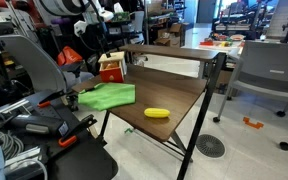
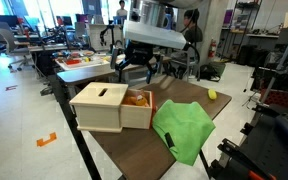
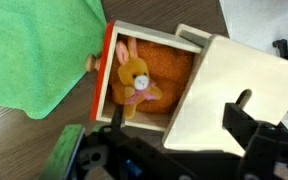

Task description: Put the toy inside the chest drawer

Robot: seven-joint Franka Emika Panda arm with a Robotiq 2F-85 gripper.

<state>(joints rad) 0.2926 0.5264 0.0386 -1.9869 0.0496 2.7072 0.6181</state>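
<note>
In the wrist view, the green cloth (image 3: 34,50) is covering the upper left of the frame, lying just beside the red-orange wall of the chest drawer (image 3: 104,75). The toy (image 3: 134,82) is lying inside the open drawer at the centre, and the chest's pale wood is filling the right. Along the bottom edge, the gripper (image 3: 159,155) is hovering with its fingers spread, pinching nothing. In an exterior view, the yellow oblong object (image 2: 212,95) is sitting at the right on the table (image 2: 129,150), well apart from the chest.

White, rounded arm (image 1: 91,12), wide pale-grey wrist housing (image 2: 156,38), black blocky tool (image 2: 139,72) with dark fingers.
</note>
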